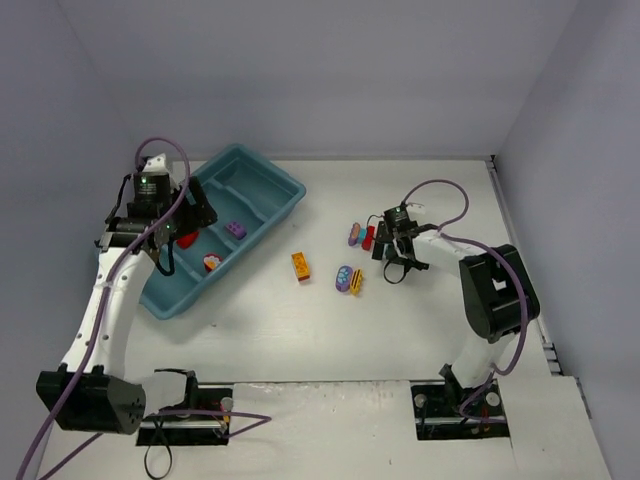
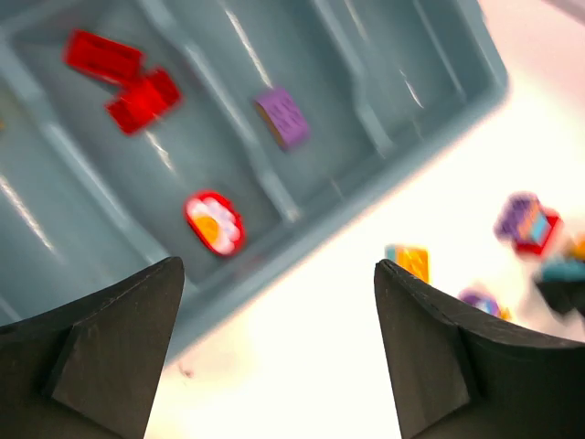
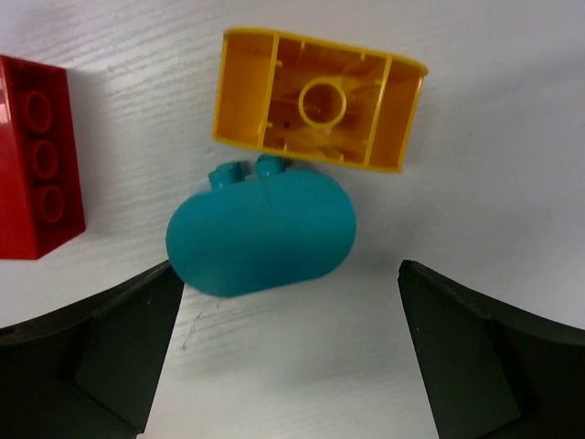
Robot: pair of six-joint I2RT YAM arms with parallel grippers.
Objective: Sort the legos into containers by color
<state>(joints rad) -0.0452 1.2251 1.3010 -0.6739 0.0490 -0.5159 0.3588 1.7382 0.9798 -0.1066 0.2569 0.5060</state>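
Studs of teal brick (image 3: 260,233) face yellow brick (image 3: 320,101), long axis across wide right gripper (image 3: 288,315); left gripper (image 2: 279,302) wide.

We see a white table (image 1: 330,335) w/ a faint wood grain in the right wrist view. It is closed in on 3 sides by plain pale grey-lilac walls: back wall (image 1: 300,70), left wall (image 1: 45,130), right wall (image 1: 590,160). Light is soft & even, and shadows on the tabletop are weak.
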